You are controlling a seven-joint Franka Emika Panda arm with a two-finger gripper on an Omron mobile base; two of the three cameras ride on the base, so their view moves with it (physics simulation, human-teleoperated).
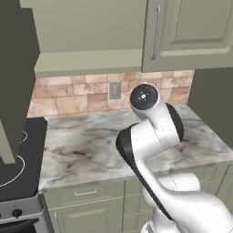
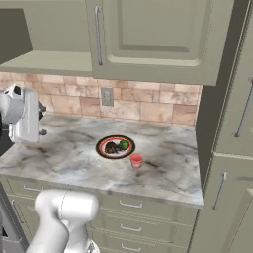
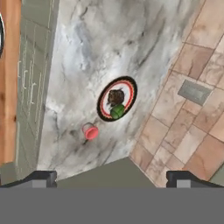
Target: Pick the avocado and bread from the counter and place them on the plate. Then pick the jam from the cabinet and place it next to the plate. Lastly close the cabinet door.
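the cabinet door (image 1: 13, 77) stands open at the left, so closing it looks like the step in hand; the arm must swing over and push it. on the counter (image 2: 163, 168), the plate (image 2: 115, 147) holds bread (image 2: 111, 147) and avocado (image 2: 124, 146), the jam (image 2: 136, 160) just beside. the gripper (image 3: 111, 177) hangs wide and empty, well apart from them.

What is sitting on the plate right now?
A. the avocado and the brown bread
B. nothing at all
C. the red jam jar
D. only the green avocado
A: the avocado and the bread lie together on the plate, while the jam stands on the counter beside it.
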